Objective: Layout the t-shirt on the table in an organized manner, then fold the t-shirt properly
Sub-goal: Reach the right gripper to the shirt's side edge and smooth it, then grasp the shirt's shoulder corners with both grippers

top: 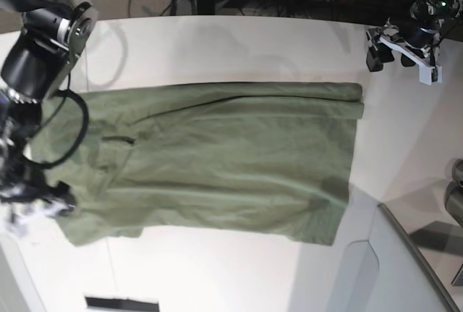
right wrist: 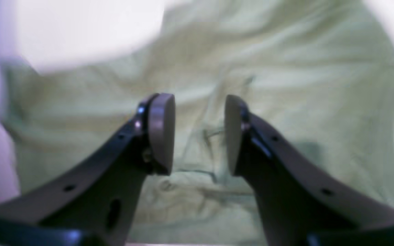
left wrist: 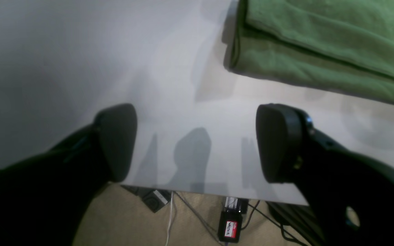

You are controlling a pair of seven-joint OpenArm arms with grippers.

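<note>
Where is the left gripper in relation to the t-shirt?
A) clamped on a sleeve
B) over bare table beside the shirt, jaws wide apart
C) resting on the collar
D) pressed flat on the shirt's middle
B: the left gripper hangs open over the white table, with the t-shirt lying apart from it.

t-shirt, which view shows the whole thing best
The base view: the t-shirt lies spread across the table, every edge visible. The left wrist view catches only one folded corner; the right wrist view gives a blurred close-up of fabric.
</note>
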